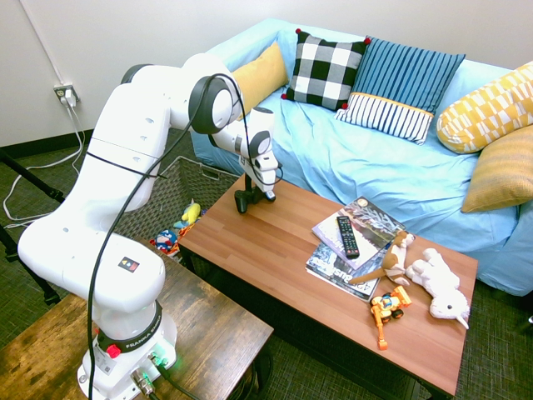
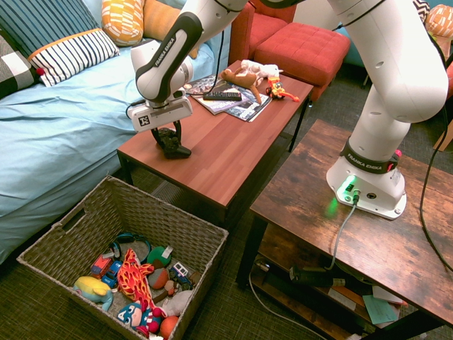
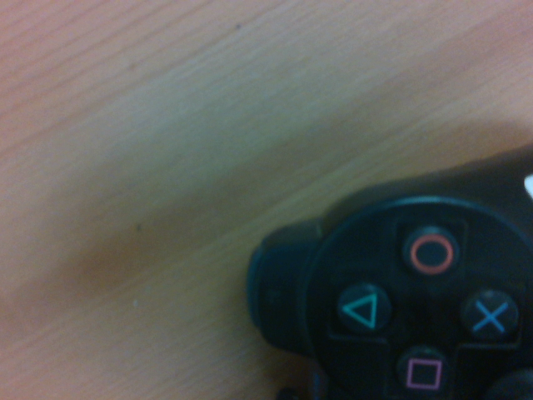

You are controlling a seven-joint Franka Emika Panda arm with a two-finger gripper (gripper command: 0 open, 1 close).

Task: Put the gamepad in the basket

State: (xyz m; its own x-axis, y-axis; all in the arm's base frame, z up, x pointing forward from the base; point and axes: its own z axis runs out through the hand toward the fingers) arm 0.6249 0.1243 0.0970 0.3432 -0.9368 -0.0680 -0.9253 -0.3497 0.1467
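Black gamepad (image 2: 172, 144) lies on the wooden table (image 2: 226, 156), straddled by the lowered gripper (image 2: 170, 136); whether it is gripped cannot be told. Lifting and carrying to the basket (image 2: 205, 237) remain.

Table (image 2: 212, 159) bare btwn gamepad (image 2: 172, 145) & basket (image 2: 191, 234); basket top open, toys (image 2: 134, 280) inside
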